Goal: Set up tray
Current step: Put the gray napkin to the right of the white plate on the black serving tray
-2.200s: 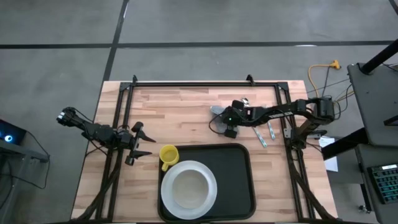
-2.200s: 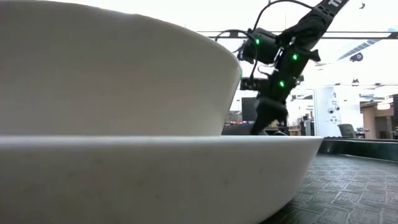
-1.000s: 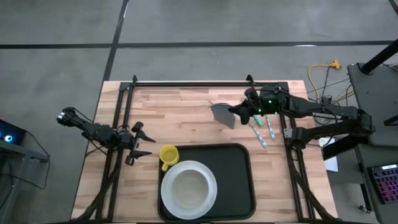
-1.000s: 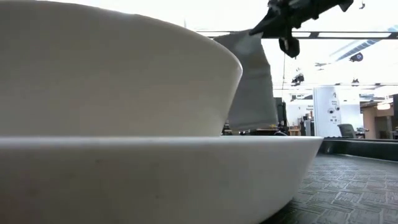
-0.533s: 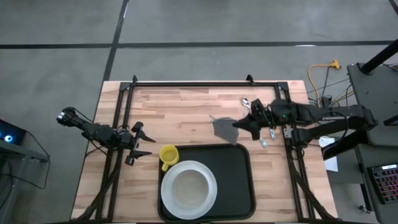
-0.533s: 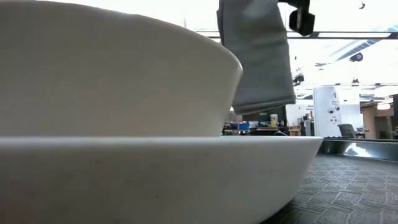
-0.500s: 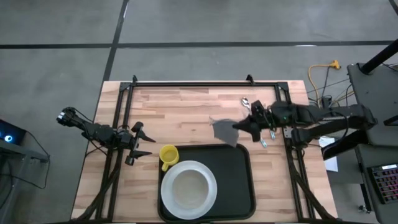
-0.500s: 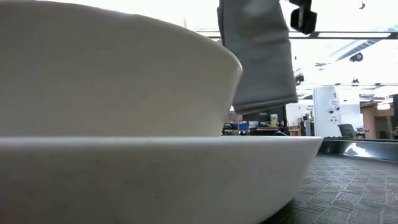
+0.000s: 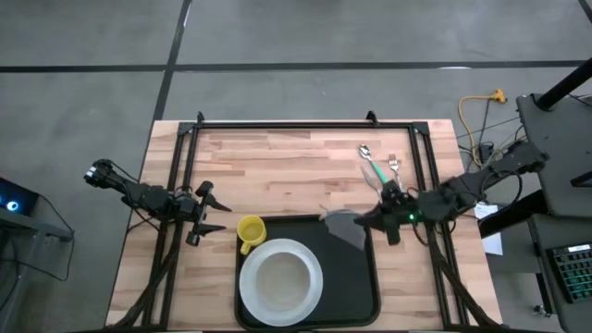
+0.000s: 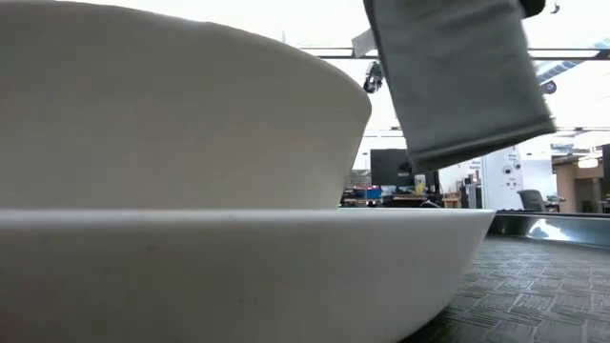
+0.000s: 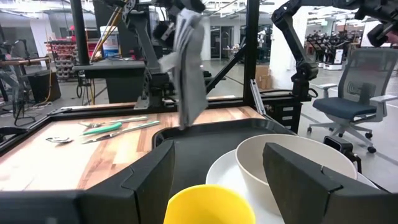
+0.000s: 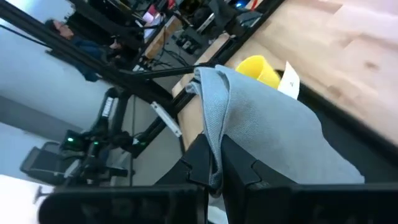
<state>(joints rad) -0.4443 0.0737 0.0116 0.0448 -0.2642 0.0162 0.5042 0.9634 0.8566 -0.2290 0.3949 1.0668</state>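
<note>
The right gripper (image 9: 367,220) is pinched tight on a grey cloth (image 9: 344,225) dangling over the tray's (image 9: 356,277) far right corner; the tray sits at the table's (image 9: 277,166) near edge. I'd lower it onto the bare right side, clear of the plate (image 9: 280,277), before releasing. The left gripper (image 9: 205,215) waits partly open, empty, by the left edge.

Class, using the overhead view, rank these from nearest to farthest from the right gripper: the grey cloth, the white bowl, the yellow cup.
Measured from the right gripper, at the tray's far right corner:
1. Grey cloth: held in the gripper, hanging over that corner.
2. White bowl: on the tray's left part.
3. Yellow cup: at the tray's far left corner, near the left gripper.
</note>
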